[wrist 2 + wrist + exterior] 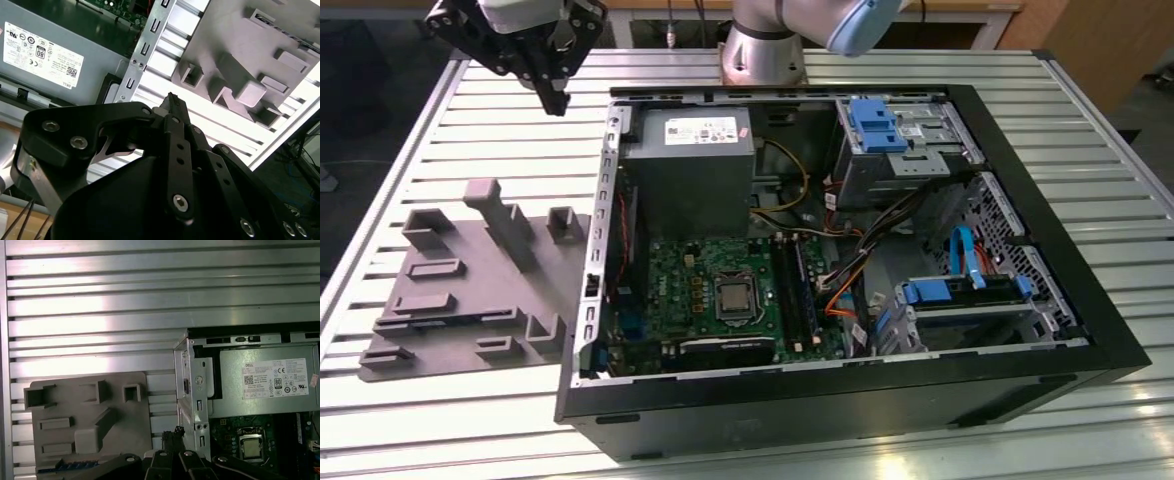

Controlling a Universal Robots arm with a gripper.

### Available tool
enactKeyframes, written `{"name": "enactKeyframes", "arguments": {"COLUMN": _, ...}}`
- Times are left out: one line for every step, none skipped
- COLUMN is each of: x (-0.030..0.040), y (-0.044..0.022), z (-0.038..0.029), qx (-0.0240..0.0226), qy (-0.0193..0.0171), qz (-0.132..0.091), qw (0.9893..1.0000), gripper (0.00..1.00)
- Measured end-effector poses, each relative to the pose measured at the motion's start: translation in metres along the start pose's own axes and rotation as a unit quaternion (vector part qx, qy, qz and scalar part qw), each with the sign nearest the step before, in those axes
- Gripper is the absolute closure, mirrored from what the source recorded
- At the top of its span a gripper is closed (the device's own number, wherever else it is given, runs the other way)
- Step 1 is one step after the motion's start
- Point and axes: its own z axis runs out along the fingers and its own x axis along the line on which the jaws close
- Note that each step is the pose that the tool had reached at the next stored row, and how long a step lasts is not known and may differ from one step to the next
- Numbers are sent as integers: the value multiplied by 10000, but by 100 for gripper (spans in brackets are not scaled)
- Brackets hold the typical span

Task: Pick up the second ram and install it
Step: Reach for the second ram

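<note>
one closed pincer (172, 101) hangs near one tray (460, 305), one case (854, 405).

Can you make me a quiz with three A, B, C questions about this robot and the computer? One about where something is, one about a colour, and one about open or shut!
1. Where does the robot's black gripper hang?
A. Over the slatted metal table, outside the black computer case
B. Deep inside the case
C. Under the table

2. What colour are the plastic drive brackets in the case?
A. Yellow
B. Blue
C. Pink

3. How is the side of the case?
A. Shut by a panel
B. Wrapped in cloth
C. Open

Answers:
1. A, because in the exterior view the gripper is in the air beyond the case's wall, with table slats below it.
2. B, because the brackets are bright blue against the grey metal.
3. C, because the green circuit board inside is in plain sight.
</note>
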Motion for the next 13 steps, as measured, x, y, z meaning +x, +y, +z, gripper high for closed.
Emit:
{"name": "enactKeyframes", "arguments": {"x": 6, "y": -1, "z": 0, "qx": 0, "qy": 0, "qz": 0, "qw": 10000, "gripper": 89}}
{"name": "enactKeyframes", "arguments": {"x": 13, "y": -1, "z": -1, "qx": 0, "qy": 0, "qz": 0, "qw": 10000, "gripper": 89}}
{"name": "enactKeyframes", "arguments": {"x": 20, "y": -2, "z": -1, "qx": 0, "qy": 1, "qz": 0, "qw": 10000, "gripper": 89}}
{"name": "enactKeyframes", "arguments": {"x": 29, "y": -3, "z": -1, "qx": 0, "qy": 0, "qz": 0, "qw": 10000, "gripper": 89}}
{"name": "enactKeyframes", "arguments": {"x": 39, "y": -3, "z": -1, "qx": 0, "qy": 0, "qz": 0, "qw": 10000, "gripper": 89}}
{"name": "enactKeyframes", "arguments": {"x": 48, "y": -4, "z": -1, "qx": 0, "qy": 0, "qz": 0, "qw": 10000, "gripper": 89}}
{"name": "enactKeyframes", "arguments": {"x": 56, "y": -5, "z": -1, "qx": 0, "qy": 0, "qz": 0, "qw": 10000, "gripper": 89}}
{"name": "enactKeyframes", "arguments": {"x": 65, "y": -5, "z": -2, "qx": 1, "qy": 0, "qz": 0, "qw": 10000, "gripper": 89}}
{"name": "enactKeyframes", "arguments": {"x": 74, "y": -6, "z": -1, "qx": 0, "qy": 0, "qz": 0, "qw": 10000, "gripper": 89}}
{"name": "enactKeyframes", "arguments": {"x": 82, "y": -7, "z": -2, "qx": 0, "qy": 0, "qz": 0, "qw": 10000, "gripper": 89}}
{"name": "enactKeyframes", "arguments": {"x": 93, "y": -8, "z": -2, "qx": 0, "qy": 0, "qz": 0, "qw": 10000, "gripper": 89}}
{"name": "enactKeyframes", "arguments": {"x": 102, "y": -9, "z": -2, "qx": 0, "qy": 0, "qz": 0, "qw": 10000, "gripper": 89}}
{"name": "enactKeyframes", "arguments": {"x": 111, "y": -10, "z": -2, "qx": 0, "qy": 0, "qz": 0, "qw": 10000, "gripper": 89}}
